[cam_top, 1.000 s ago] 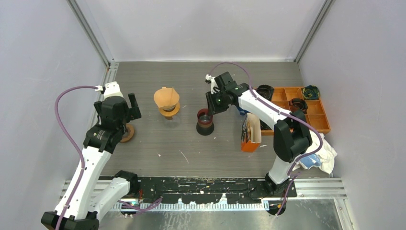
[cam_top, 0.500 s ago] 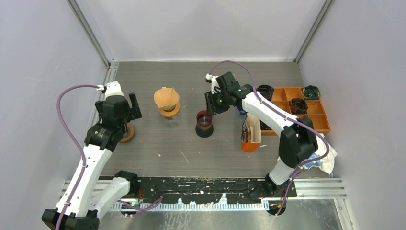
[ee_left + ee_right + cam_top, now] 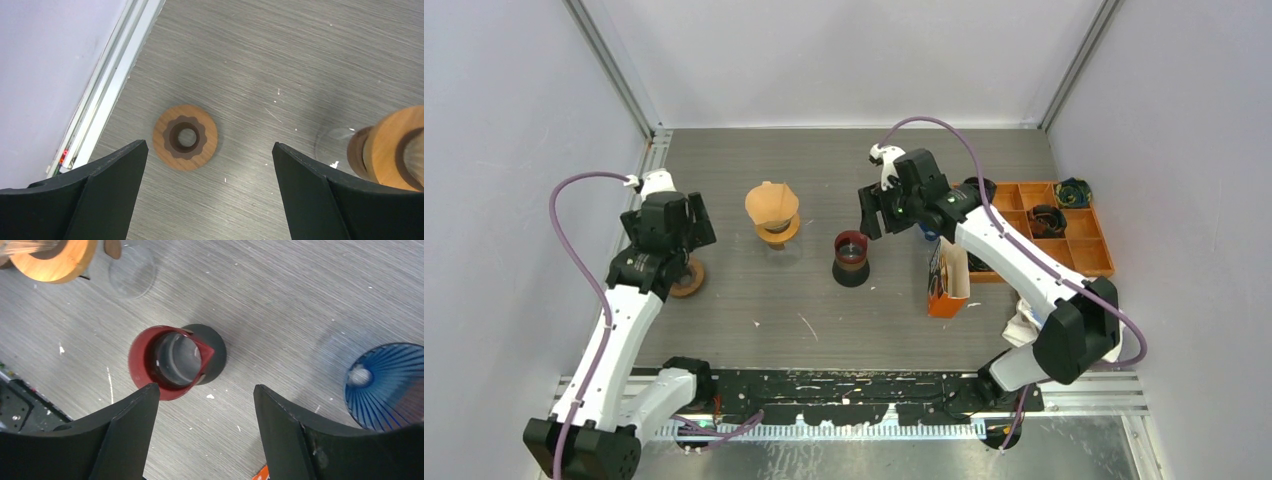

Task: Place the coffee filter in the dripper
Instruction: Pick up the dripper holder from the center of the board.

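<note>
Left of centre on the grey wood-grain tabletop (image 3: 754,300), the tan paper cone coffee filter (image 3: 771,203) sits point-down in a clear glass dripper with a wooden collar (image 3: 779,232). Just to its right, apart from it, stands a dark red plastic dripper (image 3: 167,362) on a black round base, upright, its mouth facing up.

The right claw (image 3: 205,392) hangs above that red dripper with its 2 black fingers spread wide, nothing between them. From the right wrist view a blue ribbed translucent dripper (image 3: 387,385) lies off to the side, well clear of the red one.

Over by the left wall the left claw (image 3: 210,146) hovers with its fingers as wide as they go, gripping nothing. Below it a flat round wooden disc with a scalloped dark centre hole (image 3: 185,137) lies on the tabletop.

To the right, an orange carton (image 3: 946,280) stands upright beside an orange compartment tray (image 3: 1092,255) holding a few dark round pieces.
</note>
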Controlling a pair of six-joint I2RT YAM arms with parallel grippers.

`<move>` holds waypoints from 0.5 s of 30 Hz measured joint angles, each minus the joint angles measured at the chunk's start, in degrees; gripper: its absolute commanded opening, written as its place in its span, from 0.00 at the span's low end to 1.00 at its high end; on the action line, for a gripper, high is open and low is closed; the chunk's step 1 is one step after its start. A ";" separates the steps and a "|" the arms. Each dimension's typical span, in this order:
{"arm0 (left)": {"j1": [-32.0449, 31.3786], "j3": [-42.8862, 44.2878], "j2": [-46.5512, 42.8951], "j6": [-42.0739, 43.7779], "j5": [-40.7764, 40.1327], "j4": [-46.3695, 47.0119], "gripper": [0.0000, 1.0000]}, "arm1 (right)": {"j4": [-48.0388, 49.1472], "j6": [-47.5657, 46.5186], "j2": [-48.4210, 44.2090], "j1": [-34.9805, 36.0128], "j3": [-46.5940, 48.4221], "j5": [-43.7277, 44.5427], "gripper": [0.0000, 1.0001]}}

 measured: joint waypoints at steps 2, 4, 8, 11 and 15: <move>1.81 0.00 1.18 -0.94 0.76 -0.04 0.99 | 0.11 -0.37 -0.85 0.00 -0.79 1.95 0.78; 4.00 0.00 2.47 -1.81 1.90 -0.07 0.99 | 0.63 -0.50 -1.79 0.00 -1.75 3.63 0.79; 8.63 0.00 5.66 -4.22 4.96 -0.28 0.99 | 4.81 0.35 -6.08 0.00 -6.88 6.84 0.86; 12.55 0.00 7.85 -6.08 8.28 -0.52 0.99 | 8.81 1.84 -11.23 0.00 -12.68 8.66 0.90; 20.92 -1.40 9.73 -9.66 14.75 -0.44 0.99 | 13.84 4.00 -18.14 -0.02 -19.78 11.52 0.93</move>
